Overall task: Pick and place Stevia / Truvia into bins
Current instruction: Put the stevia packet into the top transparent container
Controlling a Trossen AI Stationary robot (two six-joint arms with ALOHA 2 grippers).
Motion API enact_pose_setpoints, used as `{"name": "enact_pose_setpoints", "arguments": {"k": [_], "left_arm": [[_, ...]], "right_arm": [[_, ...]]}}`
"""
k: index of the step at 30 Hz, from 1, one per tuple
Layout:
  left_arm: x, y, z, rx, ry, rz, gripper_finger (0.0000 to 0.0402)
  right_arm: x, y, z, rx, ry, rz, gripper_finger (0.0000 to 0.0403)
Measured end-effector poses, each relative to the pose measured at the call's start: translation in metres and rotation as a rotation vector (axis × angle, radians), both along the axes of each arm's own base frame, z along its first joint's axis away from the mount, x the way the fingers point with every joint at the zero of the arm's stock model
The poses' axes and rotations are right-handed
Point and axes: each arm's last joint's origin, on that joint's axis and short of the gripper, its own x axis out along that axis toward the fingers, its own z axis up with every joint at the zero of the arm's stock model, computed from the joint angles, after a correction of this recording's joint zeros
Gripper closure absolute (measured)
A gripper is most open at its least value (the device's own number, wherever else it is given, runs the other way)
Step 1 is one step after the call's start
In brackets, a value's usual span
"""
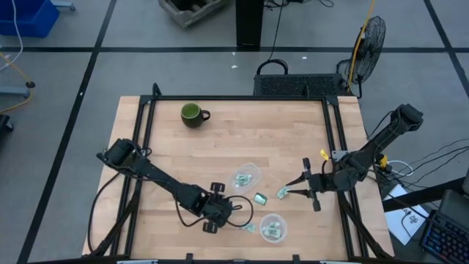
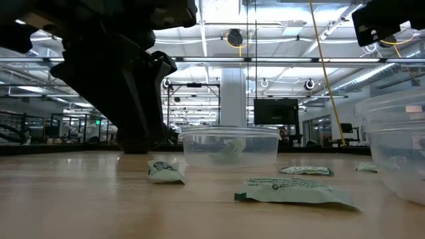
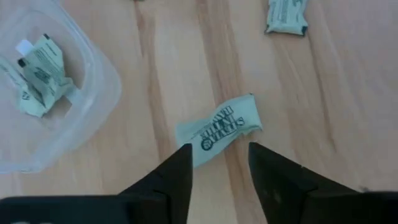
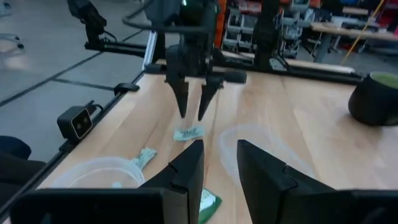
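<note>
My left gripper (image 3: 217,165) is open and points down at a light green Stevia packet (image 3: 217,127) lying flat on the wood. One finger stands on each side of the packet, a little above it. The right wrist view shows the same gripper (image 4: 193,113) over that packet (image 4: 188,133). My right gripper (image 4: 214,165) is partly open and well above the table, also seen in the high view (image 1: 281,193). Two clear bins (image 1: 247,176) (image 1: 272,227) stand on the table, each with packets inside. More packets (image 1: 259,198) (image 1: 249,227) lie loose between them.
A dark green mug (image 1: 195,114) stands near the table's far edge, well away from both arms. The two grippers face each other across the bins, more than two bin widths apart. Bare wood lies to the far side of the bins.
</note>
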Motion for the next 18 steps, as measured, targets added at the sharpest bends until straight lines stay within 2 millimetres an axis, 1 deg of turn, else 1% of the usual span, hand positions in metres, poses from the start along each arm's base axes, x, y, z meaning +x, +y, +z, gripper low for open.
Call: {"name": "enact_pose_setpoints", "arguments": {"k": [4,6,11,15,18], "left_arm": [[0.000,0.000,0.000,-0.001,0.000,-0.022,0.0220],[0.004,-0.001,-0.005,0.006,-0.013,-0.041,0.0218],[0.014,0.003,-0.027,-0.031,0.033,-0.098,0.0218],[0.017,0.008,-0.029,0.039,0.019,-0.118,0.0217],[0.021,0.015,-0.029,0.011,0.024,-0.103,0.0217]], "right_arm": [[0.000,0.000,0.002,-0.019,-0.022,0.008,0.0312],[0.001,0.000,0.003,-0.019,-0.029,0.009,0.0312],[0.001,0.001,0.007,-0.054,-0.077,0.022,0.0312],[0.001,0.001,0.012,-0.076,-0.122,0.029,0.0312],[0.001,0.001,0.013,-0.095,-0.134,0.033,0.0312]]}}
